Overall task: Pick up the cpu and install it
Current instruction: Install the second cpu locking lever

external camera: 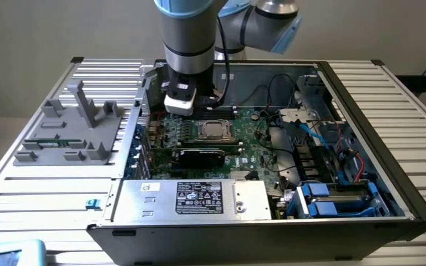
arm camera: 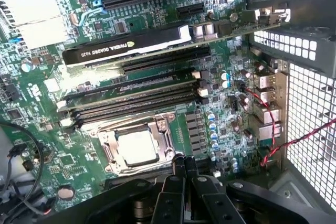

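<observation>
The gripper (arm camera: 185, 174) is seen closed, its fingers (arm camera: 179, 170) pressed together with nothing held between them. In the wrist view the fingertips are positioned just beside the edge of the socket (arm camera: 137, 148), above the board. The cpu (arm camera: 137, 147) is seated in that socket, its silver top lying flat inside the metal frame. In the exterior view the arm (external camera: 189, 33) is lowered into the open case (external camera: 361, 111) from the far side, and the gripper (external camera: 179, 105) is held just beyond and to the left of the cpu (external camera: 213, 129), near the middle of the motherboard (external camera: 254, 158). A black card (arm camera: 126, 45) is mounted upright in a slot, apart from the socket, with memory slots (arm camera: 131, 98) between the two. A grey power supply (external camera: 191, 198) is fitted along the near side of the case. A grey fixture (external camera: 72, 130) is placed on the table (external camera: 42, 194) at the exterior view's left, close beside the case.
</observation>
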Controlling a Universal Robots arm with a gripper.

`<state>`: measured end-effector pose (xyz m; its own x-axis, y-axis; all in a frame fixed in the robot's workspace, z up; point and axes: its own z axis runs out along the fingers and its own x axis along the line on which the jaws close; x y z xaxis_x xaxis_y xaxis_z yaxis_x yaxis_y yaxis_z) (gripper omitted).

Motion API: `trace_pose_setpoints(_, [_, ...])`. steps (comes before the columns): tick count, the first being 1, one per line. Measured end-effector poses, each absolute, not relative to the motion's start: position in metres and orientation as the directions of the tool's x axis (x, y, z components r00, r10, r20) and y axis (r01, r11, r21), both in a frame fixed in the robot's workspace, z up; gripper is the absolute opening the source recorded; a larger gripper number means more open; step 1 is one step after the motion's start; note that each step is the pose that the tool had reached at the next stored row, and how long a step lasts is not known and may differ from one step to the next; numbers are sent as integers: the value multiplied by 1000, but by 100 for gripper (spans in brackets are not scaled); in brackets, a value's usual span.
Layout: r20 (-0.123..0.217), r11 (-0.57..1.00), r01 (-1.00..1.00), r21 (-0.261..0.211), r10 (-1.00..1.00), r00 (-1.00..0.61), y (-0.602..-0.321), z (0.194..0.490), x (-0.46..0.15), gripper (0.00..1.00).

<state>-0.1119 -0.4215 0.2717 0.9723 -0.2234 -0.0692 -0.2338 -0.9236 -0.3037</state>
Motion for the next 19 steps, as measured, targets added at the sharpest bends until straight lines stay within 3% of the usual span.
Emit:
trace_pose_setpoints(10, [-30, -961, -234, -149, -232, 972, -403, 273, -112, 12])
trace_pose_setpoints(19, [-7, -969, -233, -77, -233, 972, -387, 282, -109, 12])
